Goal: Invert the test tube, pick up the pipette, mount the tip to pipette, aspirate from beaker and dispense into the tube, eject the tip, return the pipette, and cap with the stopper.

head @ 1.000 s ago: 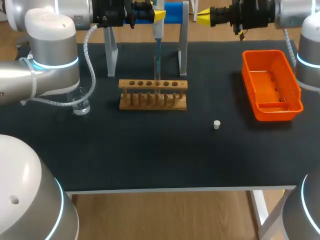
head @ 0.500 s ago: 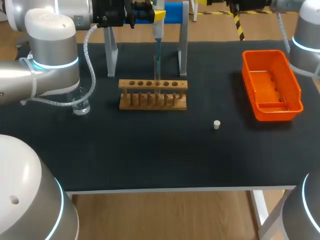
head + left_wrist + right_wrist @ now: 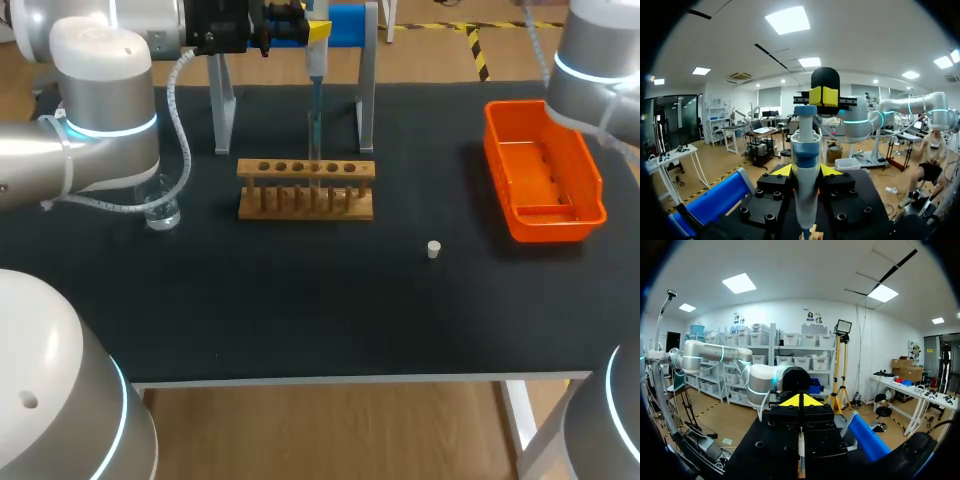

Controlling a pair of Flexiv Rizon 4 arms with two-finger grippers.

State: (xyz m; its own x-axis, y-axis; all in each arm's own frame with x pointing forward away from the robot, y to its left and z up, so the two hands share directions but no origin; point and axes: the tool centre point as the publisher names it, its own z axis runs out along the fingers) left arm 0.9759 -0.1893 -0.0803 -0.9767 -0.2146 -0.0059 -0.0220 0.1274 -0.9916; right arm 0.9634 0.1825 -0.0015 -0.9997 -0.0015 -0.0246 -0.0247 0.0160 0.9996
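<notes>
Our left fingers (image 3: pixel 782 171) grip the pipette (image 3: pixel 805 160) at the far middle, its tip down in the tube (image 3: pixel 314 176) in the rack (image 3: pixel 305 202), while our right fingers (image 3: pixel 790 402) sit closed and empty, so lifting crooked could snag and topple the tube.

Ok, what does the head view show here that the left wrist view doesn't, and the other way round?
Only the head view shows the table layout: the beaker, the white stopper, the orange bin, and the tip of the pipette reaching down to the wooden rack. Only the left wrist view shows the right gripper, shut, beyond the pipette's top. Both show the pipette held upright in the left gripper, and the stand's blue bar.
</notes>
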